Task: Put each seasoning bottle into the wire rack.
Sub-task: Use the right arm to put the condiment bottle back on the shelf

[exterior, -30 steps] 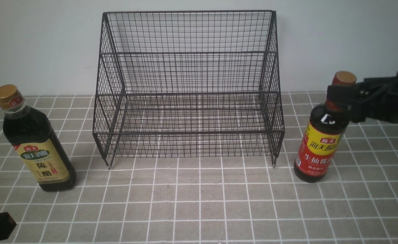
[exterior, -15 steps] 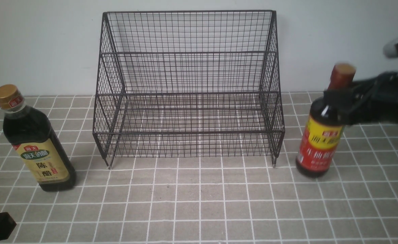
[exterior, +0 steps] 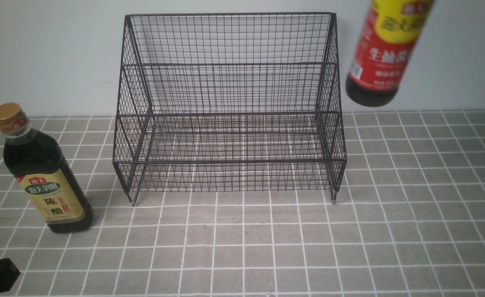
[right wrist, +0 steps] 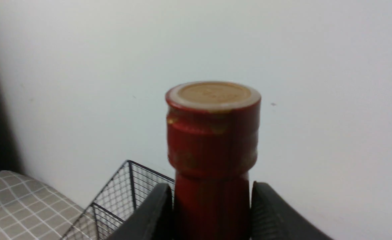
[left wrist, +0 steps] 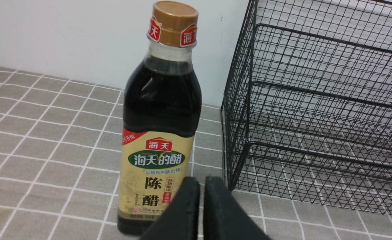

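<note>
Left of the large black wire-mesh stepped rack [exterior: 230,163], the broad dark-liquid bottle w/ gold cap and tan label [exterior: 40,173] stands upright on the grey tiled tabletop [exterior: 432,206], not yet handled. The left gripper [left wrist: 201,181] sits low, front-left of the rack, jaws pressed together w/ nothing between them, pointing at that bottle's label from just in front.

The rack holds no bottle; both shelves are bare.

Right of the rack, the slimmer dark-liquid bottle w/ red neck and yellow-and-red label [exterior: 380,53] hangs in the air, base about level w/ the rack's upper rail and just outside its right side wall. It's a bit tilted, base nearer the rack than the top.

Step in hand, prob.: carrying the red-necked bottle across to the rack. Next move calls for shifting it leftward over the rack's right wall, straightening it, then lowering it onto a shelf w/o snagging the mesh.

Pose: the right gripper [right wrist: 212,206] clamps the red neck just under the cap, one finger on each side. The right arm itself is out of the front view, above the rack's top right corner.
</note>
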Action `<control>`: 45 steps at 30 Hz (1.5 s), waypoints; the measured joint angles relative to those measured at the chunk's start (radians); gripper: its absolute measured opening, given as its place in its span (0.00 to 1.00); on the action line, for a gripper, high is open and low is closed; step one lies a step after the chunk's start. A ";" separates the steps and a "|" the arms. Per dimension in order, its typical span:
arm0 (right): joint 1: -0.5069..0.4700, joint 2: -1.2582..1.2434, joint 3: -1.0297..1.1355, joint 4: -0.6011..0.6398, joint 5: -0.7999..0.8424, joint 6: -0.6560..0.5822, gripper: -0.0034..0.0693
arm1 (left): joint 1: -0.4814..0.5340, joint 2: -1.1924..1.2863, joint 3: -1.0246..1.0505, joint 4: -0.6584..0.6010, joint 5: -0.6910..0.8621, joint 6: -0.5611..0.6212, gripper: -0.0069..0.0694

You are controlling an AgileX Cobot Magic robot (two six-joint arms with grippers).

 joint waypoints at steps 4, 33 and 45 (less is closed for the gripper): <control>0.108 0.119 -0.118 -0.007 -0.033 0.008 0.43 | 0.000 0.000 0.000 0.000 0.000 0.000 0.10; 0.189 0.567 -0.247 -0.272 -0.062 0.148 0.42 | 0.000 0.000 0.000 0.001 0.050 0.000 0.10; 0.189 0.570 -0.269 -0.395 -0.061 0.272 0.42 | 0.000 0.000 0.000 0.001 0.051 0.000 0.10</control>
